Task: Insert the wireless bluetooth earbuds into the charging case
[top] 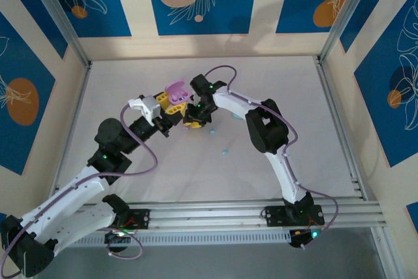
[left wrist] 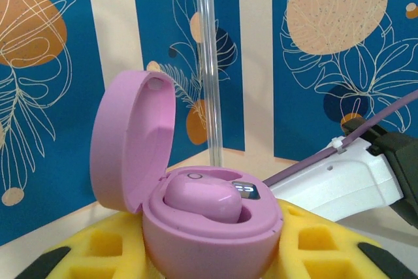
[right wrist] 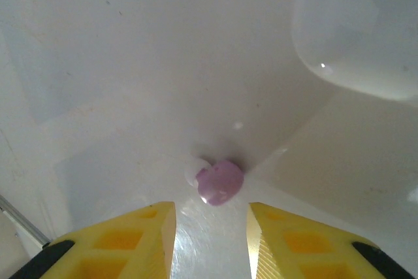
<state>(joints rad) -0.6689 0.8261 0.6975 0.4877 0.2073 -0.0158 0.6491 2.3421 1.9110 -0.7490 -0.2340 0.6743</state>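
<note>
One pink bud (left wrist: 202, 200) sits in the pink case (left wrist: 130, 142) my left gripper (left wrist: 209, 259) squeezes. My right gripper (right wrist: 211, 240) hangs, jaws apart, just behind the second bud (right wrist: 220, 182); I should centre it, then pinch softly.

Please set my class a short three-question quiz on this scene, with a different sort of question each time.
1. True or false: the lid of the pink case is shut.
2. Which colour is the bud lying on the table just ahead of the right gripper? A blue, B pink, C white.
3. Short answer: which gripper holds the case?

Key
1. False: the lid stands open.
2. B.
3. The left gripper.
</note>
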